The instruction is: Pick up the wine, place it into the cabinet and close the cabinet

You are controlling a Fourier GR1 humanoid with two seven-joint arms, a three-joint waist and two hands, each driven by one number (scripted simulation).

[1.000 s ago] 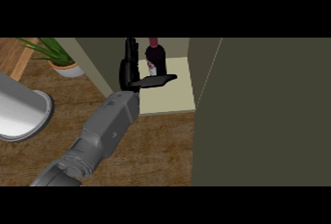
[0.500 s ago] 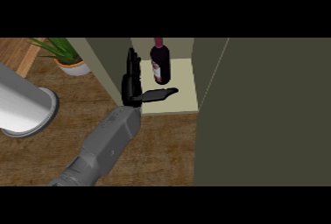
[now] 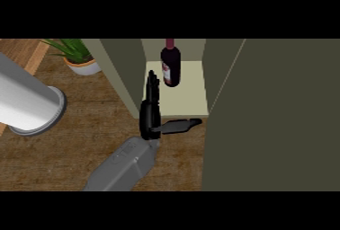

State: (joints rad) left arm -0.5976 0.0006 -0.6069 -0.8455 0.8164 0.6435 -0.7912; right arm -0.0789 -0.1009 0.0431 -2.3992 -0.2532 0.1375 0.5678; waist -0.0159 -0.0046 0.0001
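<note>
Head view, looking steeply down. Showed the wine (image 3: 171, 63) standing upright inside the cabinet (image 3: 129, 67), towards the back of its pale shelf (image 3: 189, 96), dark glass with a reddish cap and a light label on its side. Held by nothing.

Showed the left hand (image 3: 149, 119) at the shelf's front left corner, at the end of a grey forearm (image 3: 123, 166) that came in from the lower edge. Kept its fingers (image 3: 152, 87) straight and pressed together, pointing into the opening along the cabinet's left wall, with the thumb (image 3: 179, 126) stuck out sideways to the right across the shelf's front edge. Gripped nothing. Put the fingertips just beside the bottle's lower left; could not tell whether touching, though a thin strip of shelf seemed to lie between.

Showed the cabinet door (image 3: 279, 117) swung open, a broad olive panel filling the right side. Further left, showed a wooden counter (image 3: 60, 152) bearing a large grey cylinder (image 3: 26, 103) and a potted plant (image 3: 76, 56), both well apart from the hand.
</note>
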